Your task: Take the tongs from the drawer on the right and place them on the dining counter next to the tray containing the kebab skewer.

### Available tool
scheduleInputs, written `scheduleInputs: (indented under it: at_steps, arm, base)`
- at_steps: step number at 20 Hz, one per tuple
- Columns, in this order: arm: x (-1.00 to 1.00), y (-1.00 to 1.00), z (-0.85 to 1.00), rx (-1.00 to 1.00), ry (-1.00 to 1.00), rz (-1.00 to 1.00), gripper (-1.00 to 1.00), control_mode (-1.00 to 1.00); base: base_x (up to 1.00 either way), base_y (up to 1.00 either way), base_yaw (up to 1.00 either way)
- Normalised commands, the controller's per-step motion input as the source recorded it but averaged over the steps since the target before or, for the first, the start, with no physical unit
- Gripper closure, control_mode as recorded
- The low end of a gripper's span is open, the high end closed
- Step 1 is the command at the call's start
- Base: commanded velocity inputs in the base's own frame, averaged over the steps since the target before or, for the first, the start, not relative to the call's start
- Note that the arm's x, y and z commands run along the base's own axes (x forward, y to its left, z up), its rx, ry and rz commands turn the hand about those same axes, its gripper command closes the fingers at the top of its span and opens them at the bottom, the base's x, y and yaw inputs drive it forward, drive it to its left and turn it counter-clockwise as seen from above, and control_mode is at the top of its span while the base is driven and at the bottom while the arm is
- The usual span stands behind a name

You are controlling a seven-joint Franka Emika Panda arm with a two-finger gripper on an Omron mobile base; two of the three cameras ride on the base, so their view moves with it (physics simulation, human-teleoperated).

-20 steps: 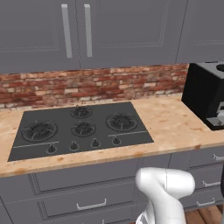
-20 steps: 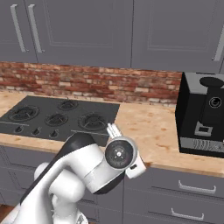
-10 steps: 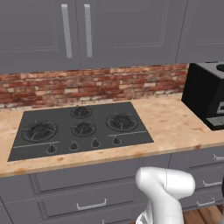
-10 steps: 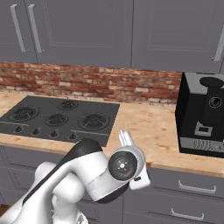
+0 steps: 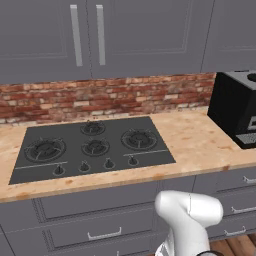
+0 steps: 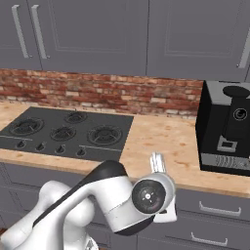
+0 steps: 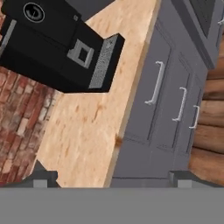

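Observation:
My gripper (image 7: 114,178) is open, with its two dark fingertips (image 7: 43,178) wide apart and nothing between them. In the hand view it hangs over the front edge of a light wood-look counter, beside a black coffee machine (image 7: 61,48). From the right base view the gripper (image 6: 157,162) sits at the counter's front edge, in front of my bent white arm. The tongs, the drawer, the dining counter, the tray and the kebab skewer are out of view.
A black hob (image 5: 92,147) is set into the counter (image 5: 195,145) on the left. The coffee machine (image 6: 227,129) stands at the right against a brick wall (image 6: 122,93). Grey panelled drawers with bar handles (image 7: 155,83) lie below, with grey wall cabinets (image 5: 100,35) above.
My wrist and hand have swung to the right and slightly down along the counter's front edge. The jaws have stayed open.

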Motion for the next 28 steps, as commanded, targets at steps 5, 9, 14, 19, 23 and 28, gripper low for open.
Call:
scheduleInputs:
  at_steps: [5,9,14,19,23,28]
  arm:
    - [-0.13,-0.39,-0.10,0.06,0.00,-0.13,-1.00,-1.00]
    - [-0.13,-0.43,-0.08,0.06,0.00,-0.10,-1.00,-1.00]
    - [-0.05,-0.36,-0.16,0.06,0.00,-0.05,-1.00,-1.00]
    - [0.00,-0.19,-0.44,0.19,-0.07,0.00,-1.00,-1.00]
    - [0.00,-0.08,-0.50,0.14,-0.14,0.00,-1.00,-1.00]
    - [0.05,-0.10,-0.43,0.23,-0.01,0.00,-1.00,-1.00]
  base:
    - [0.00,0.00,0.00]
    - [0.00,0.00,0.00]
    - [0.00,0.00,0.00]
    - [0.00,0.00,0.00]
    - [0.00,0.00,0.00]
    - [0.00,0.00,0.00]
